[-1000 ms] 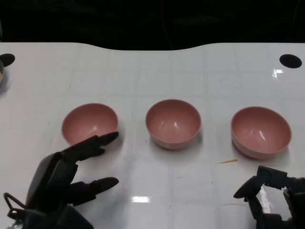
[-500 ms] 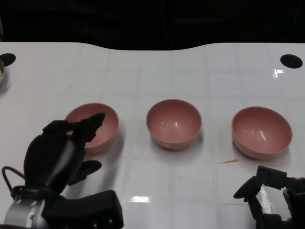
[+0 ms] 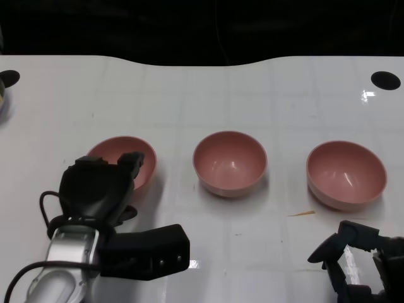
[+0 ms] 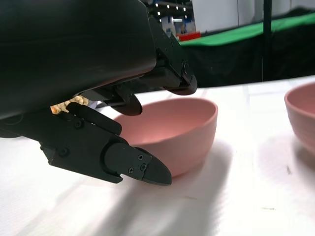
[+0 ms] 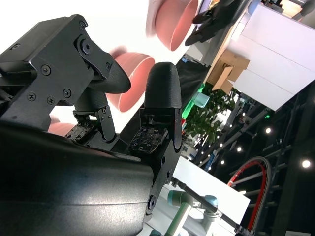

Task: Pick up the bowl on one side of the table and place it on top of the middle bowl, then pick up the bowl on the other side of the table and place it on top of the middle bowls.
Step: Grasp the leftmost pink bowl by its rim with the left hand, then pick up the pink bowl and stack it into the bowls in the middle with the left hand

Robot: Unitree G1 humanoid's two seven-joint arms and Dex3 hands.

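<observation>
Three pink bowls stand in a row on the white bench (image 3: 189, 101), well apart from each other. All are alike: round, smooth, glossy inside, upright and empty. The left bowl (image 3: 129, 161) is partly covered by the left robot hand (image 3: 101, 183), whose fingers (image 4: 142, 169) are spread on either side of its near wall. One reaches over the rim and one lies low by the outer side; it holds nothing, and whether they touch the bowl is unclear. The middle bowl (image 3: 229, 163) and the right bowl (image 3: 346, 173) stand free. The right robot hand (image 3: 356, 259) rests at the bench's near edge, near the right bowl, fingers close together and empty.
</observation>
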